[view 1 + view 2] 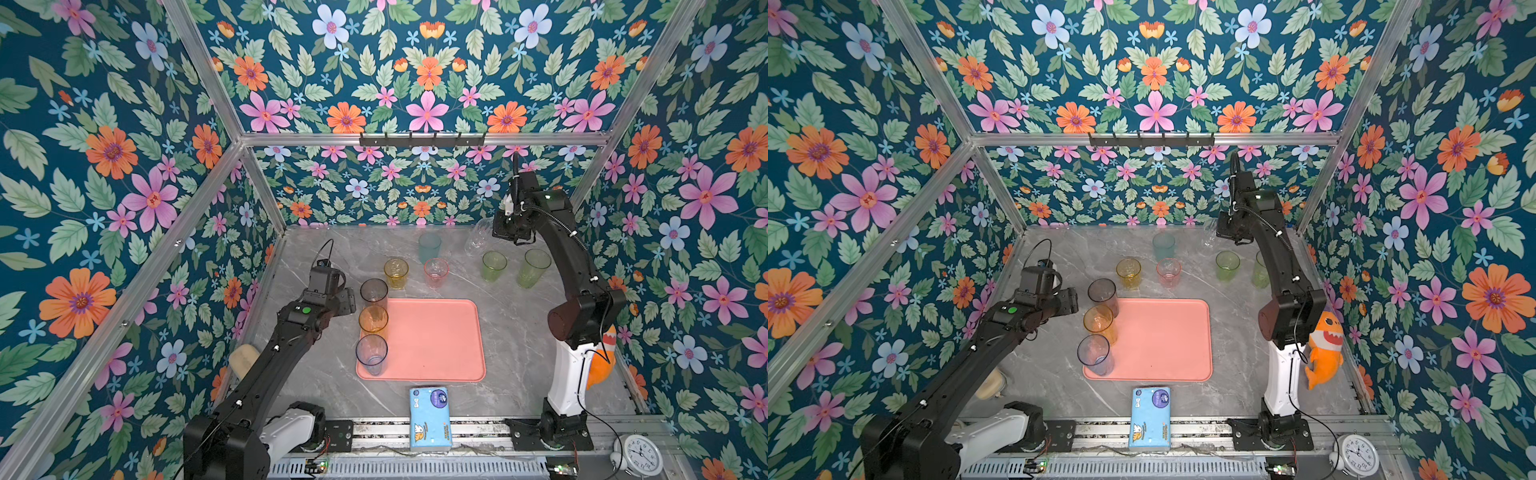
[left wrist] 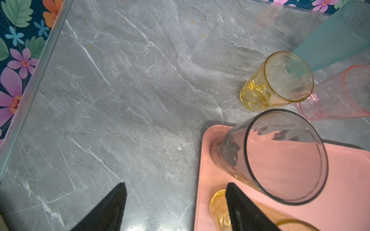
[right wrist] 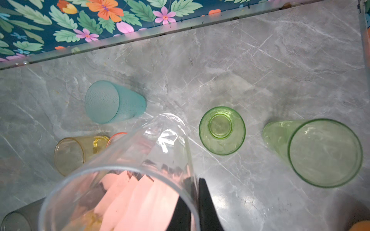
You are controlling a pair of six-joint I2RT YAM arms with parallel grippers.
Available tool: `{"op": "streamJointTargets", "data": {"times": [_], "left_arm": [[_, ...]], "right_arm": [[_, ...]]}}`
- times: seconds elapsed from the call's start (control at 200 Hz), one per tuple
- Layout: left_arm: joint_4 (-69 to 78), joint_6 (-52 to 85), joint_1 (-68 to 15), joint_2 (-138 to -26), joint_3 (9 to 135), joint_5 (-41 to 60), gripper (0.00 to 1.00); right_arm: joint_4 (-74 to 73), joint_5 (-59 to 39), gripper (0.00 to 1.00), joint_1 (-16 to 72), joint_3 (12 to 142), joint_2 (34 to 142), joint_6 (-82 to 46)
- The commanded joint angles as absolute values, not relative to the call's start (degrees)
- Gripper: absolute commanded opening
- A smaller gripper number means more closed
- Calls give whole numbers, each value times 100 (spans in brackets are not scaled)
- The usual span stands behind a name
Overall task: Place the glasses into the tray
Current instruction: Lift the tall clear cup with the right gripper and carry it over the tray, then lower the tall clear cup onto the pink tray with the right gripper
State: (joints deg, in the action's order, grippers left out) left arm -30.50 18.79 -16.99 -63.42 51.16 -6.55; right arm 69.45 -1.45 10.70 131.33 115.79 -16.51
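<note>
- Grey marble tabletop [image 1: 519, 332] carries the tray [image 1: 436, 340] centrally, reachable by both arms.
- Three tall glasses [image 1: 373, 320] stand along the tray's left rim, seemingly leaving room; five wait behind it.
- Clear tumbler [image 3: 140, 160], faint in both top views, hangs tilted above the rear table.
- Right gripper [image 3: 192, 200] pinches its rim wall, one finger inside; left gripper [image 2: 176, 188] gapes, empty, beside the tray.

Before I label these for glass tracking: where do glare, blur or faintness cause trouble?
Right wrist view: the clear glass fills the foreground, its near rim soft, pink showing through it; left wrist view: white glare on the table; in a top view that glass is faint against marble.
</note>
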Motion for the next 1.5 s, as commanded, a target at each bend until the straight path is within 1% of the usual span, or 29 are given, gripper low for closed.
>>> {"op": "streamJointTargets", "data": {"times": [0.0,0.25,0.46,0.645,0.785,1.06,1.23,1.495], "left_arm": [[-3025,1815,-1701,-6317,5144,-741,81],[-3028,1819,-1698,-6253,5118,-730,81],[-3032,1819,-1698,-6248,5117,-724,81],[-3023,1819,-1698,-6235,5115,-729,81],[-3015,1828,-1704,-6247,5098,-721,81],[-3006,1838,-1701,-6273,5102,-716,81],[-3006,1840,-1696,-6267,5098,-711,81],[-3005,1843,-1701,-6257,5080,-707,81]], "right_arm": [[6781,-155,0,1276,12674,11231,-1711],[6370,-179,0,1878,11498,10479,-1869],[6145,63,0,2437,10924,9971,-1938],[5982,187,0,2878,10448,9742,-2073],[5811,220,0,3136,10094,9710,-2211],[5596,202,0,3586,9738,9976,-2436],[5552,323,0,3818,9758,10235,-2476],[5569,402,0,3902,9850,10548,-2505]]}}
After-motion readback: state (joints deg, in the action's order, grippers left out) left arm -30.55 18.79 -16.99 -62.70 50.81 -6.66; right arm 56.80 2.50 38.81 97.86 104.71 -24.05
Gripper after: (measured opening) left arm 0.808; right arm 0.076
